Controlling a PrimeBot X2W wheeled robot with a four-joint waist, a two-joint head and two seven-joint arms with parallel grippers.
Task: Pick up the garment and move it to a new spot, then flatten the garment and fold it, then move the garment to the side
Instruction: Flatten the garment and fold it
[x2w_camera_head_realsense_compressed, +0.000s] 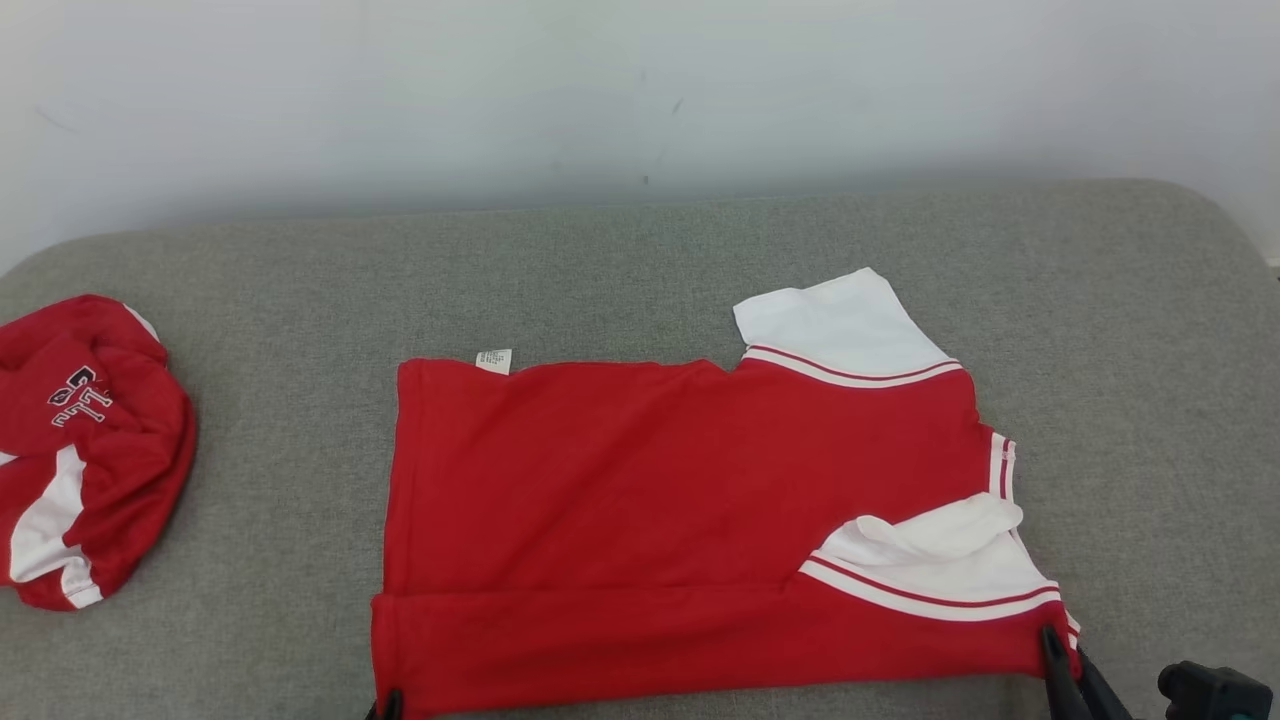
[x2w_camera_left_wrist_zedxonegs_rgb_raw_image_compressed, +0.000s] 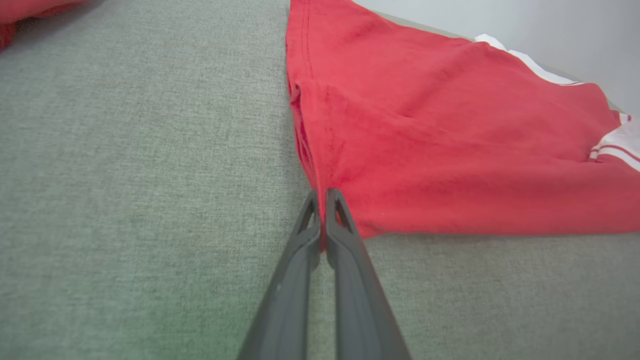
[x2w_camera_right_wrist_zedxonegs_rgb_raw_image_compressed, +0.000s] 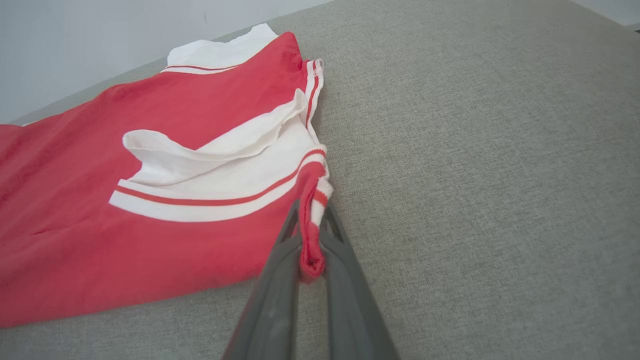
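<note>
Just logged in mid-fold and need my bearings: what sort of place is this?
Probably an indoor garment-folding station: a grey fabric-covered surface against a plain pale wall, one red-and-white garment spread out, a bundled garment at the left.

On my left wrist feed, the left gripper (x2w_camera_left_wrist_zedxonegs_rgb_raw_image_compressed: 323, 192) is two long fingers (x2w_camera_left_wrist_zedxonegs_rgb_raw_image_compressed: 290, 290) in matte dark grey. They are broad at the base and taper to thin, rounded tips. Each finger has a narrow triangular cut-out just behind its tip. The right gripper (x2w_camera_right_wrist_zedxonegs_rgb_raw_image_compressed: 311, 207) looks like the same build: same grey and same slotted tips, with faint pale smudges on the flat faces of its fingers (x2w_camera_right_wrist_zedxonegs_rgb_raw_image_compressed: 270, 310). From the head camera those fingers read nearly black. Just beside them I see a black blocky part (x2w_camera_head_realsense_compressed: 1212, 690) with a sliver of teal at its lower edge.
</note>
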